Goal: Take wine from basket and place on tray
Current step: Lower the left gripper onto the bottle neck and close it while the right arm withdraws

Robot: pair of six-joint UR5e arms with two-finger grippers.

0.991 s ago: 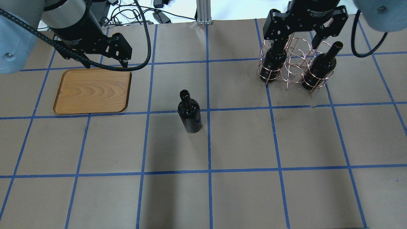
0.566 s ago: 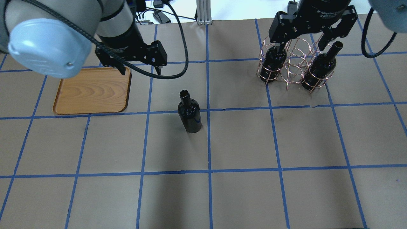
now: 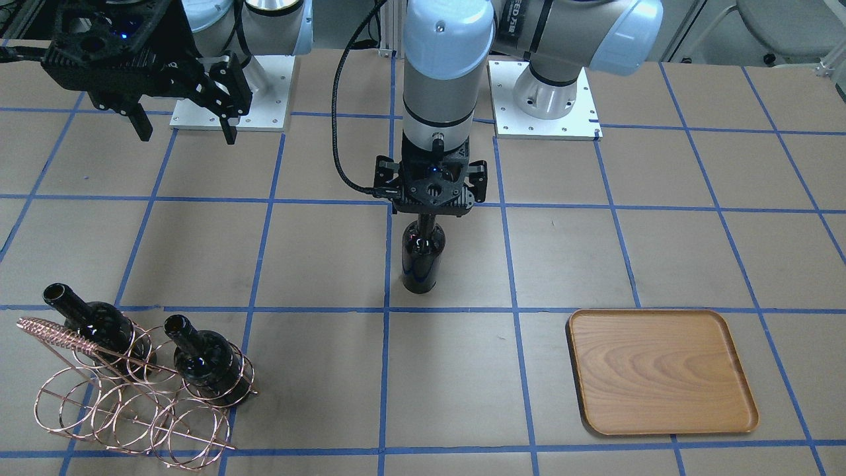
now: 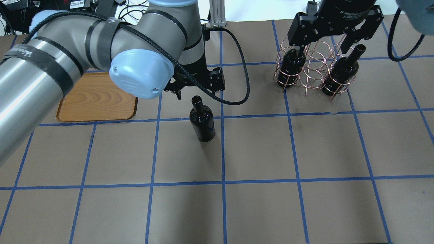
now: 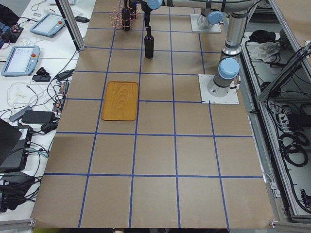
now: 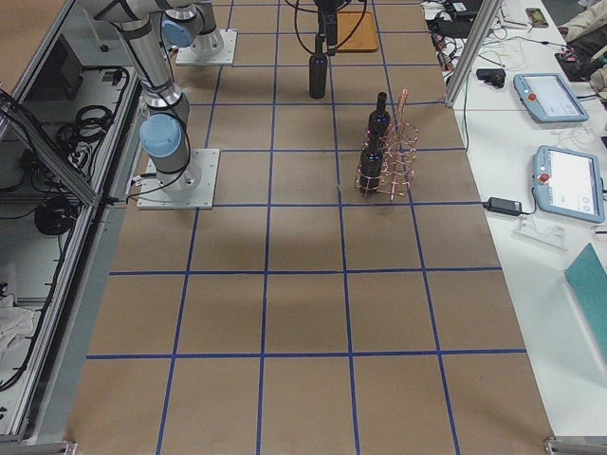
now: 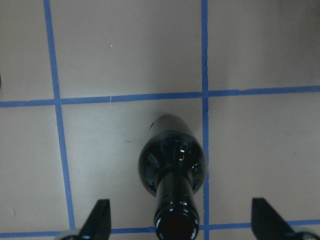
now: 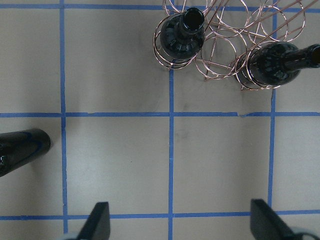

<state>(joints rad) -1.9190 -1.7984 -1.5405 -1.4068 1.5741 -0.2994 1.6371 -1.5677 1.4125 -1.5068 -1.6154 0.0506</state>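
Observation:
One wine bottle (image 4: 202,120) stands upright on the table's middle, outside the basket; it also shows in the front view (image 3: 423,258). My left gripper (image 4: 198,89) is open just above its mouth. In the left wrist view the bottle neck (image 7: 176,220) lies between the two spread fingertips (image 7: 97,217), not touching them. The copper wire basket (image 4: 313,71) holds two more bottles (image 4: 290,66) (image 4: 340,73). My right gripper (image 4: 322,44) is open and empty above the basket. The wooden tray (image 4: 96,103) lies bare at the left, partly hidden by my left arm.
Brown paper with blue tape grid lines covers the table (image 4: 257,152). The basket's coiled handle bar (image 3: 49,330) sticks up beside its bottles. The arm bases (image 3: 545,99) stand at the robot's edge. Tablets and cables (image 5: 24,58) lie off the table.
My left arm has swung from over the tray's far edge to right above the standing bottle. The right gripper has stayed over the basket, open.

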